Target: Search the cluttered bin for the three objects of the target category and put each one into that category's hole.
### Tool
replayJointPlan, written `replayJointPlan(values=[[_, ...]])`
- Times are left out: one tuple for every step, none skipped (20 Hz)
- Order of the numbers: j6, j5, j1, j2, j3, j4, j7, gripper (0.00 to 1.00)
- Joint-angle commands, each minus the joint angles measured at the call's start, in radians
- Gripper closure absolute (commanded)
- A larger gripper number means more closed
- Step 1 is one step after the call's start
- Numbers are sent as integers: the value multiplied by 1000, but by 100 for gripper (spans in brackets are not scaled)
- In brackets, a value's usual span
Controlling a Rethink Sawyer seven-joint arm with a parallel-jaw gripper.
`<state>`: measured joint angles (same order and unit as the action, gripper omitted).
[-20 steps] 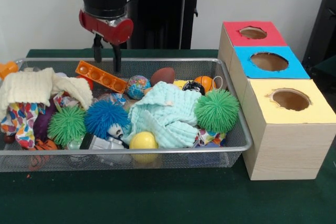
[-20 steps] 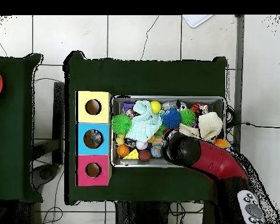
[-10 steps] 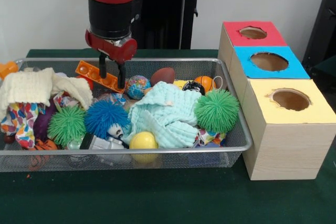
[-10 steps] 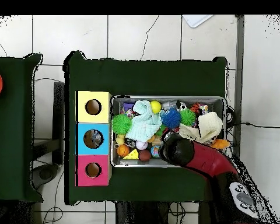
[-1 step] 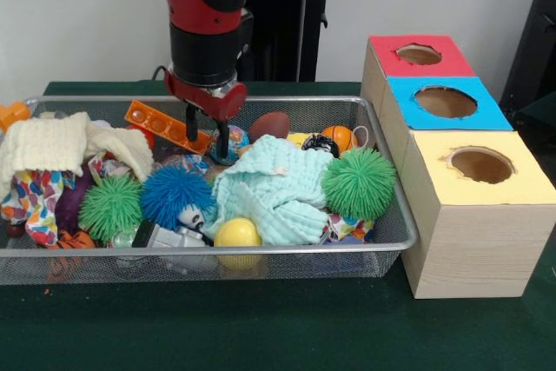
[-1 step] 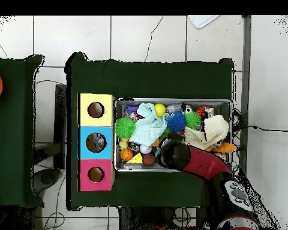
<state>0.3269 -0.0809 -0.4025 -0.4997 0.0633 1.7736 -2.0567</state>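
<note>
My gripper (image 5: 207, 133) hangs open inside the wire bin (image 5: 200, 250), near its back wall. Its two dark fingers (image 5: 191, 122) point down, and nothing is held between them. The right finger stands in front of a small globe ball (image 5: 233, 139). An orange perforated strip (image 5: 163, 124) lies just left of the fingers. A brown football (image 5: 271, 122) sits to the right. In the overhead view the arm's head (image 6: 173, 154) hides the gripper. Three boxes with holes stand beside the bin: red (image 5: 417, 54), blue (image 5: 445, 102) and yellow (image 5: 480, 165).
A mint cloth (image 5: 274, 188) fills the bin's middle, with a cream cloth (image 5: 61, 141) at the left. Two green spiky balls (image 5: 359, 182) (image 5: 110, 206), a blue spiky ball (image 5: 176, 195), a yellow ball (image 5: 237, 234) and an orange ball (image 5: 340, 136) crowd the rest.
In the front view the gripper has moved right and down, from above the orange strip to beside the globe ball. It stays open throughout.
</note>
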Motion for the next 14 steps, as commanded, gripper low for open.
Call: replayJointPlan(values=[[-114, -33, -5, 99, -23, -20, -101, 0], [-122, -34, -2, 108, -21, -21, -103, 0], [-131, -37, -5, 118, -20, -22, -100, 0], [-142, -38, -5, 128, -18, -24, -100, 0], [-154, -41, -6, 142, -14, -30, -98, 0], [-160, -39, -3, 150, -12, -34, -97, 0], [-165, -39, -3, 157, -10, -38, -94, 0], [-170, -43, -1, 166, -1, -45, -89, 0], [-168, -48, -2, 171, 8, -52, -80, 0], [-168, -52, -3, 176, 14, -59, -72, 0], [-163, -59, -13, 175, 15, -61, -61, 0], [-163, -63, -19, 178, 18, -66, -53, 0], [-161, -68, -24, 175, 21, -68, -49, 0], [-150, -74, -33, 170, 27, -73, -40, 0]])
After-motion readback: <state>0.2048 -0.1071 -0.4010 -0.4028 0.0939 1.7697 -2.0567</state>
